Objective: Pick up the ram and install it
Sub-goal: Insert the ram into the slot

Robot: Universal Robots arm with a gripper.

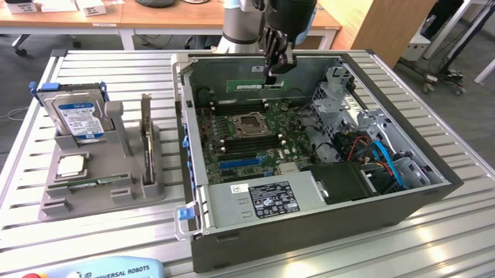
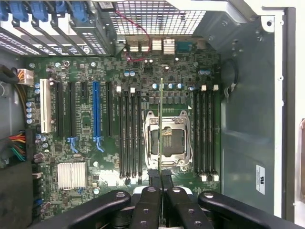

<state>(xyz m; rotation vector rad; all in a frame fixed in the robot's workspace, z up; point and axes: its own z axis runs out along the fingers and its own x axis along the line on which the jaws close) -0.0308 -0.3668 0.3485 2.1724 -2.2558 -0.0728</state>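
Wrist view is showing the claw (image 2: 161, 179) clamping the ram (image 2: 162, 119) edge-on, hanging above the processor socket (image 2: 172, 143) inside the open case (image 2: 248, 119), between the slot banks (image 2: 128, 133) (none lined up yet). Descending here, I reckon it would be risking bent socket pins.

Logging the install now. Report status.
Gripper shut on the ram. Ram edge-on above the CPU socket, not seated in any slot. Nothing seen between it and the motherboard.
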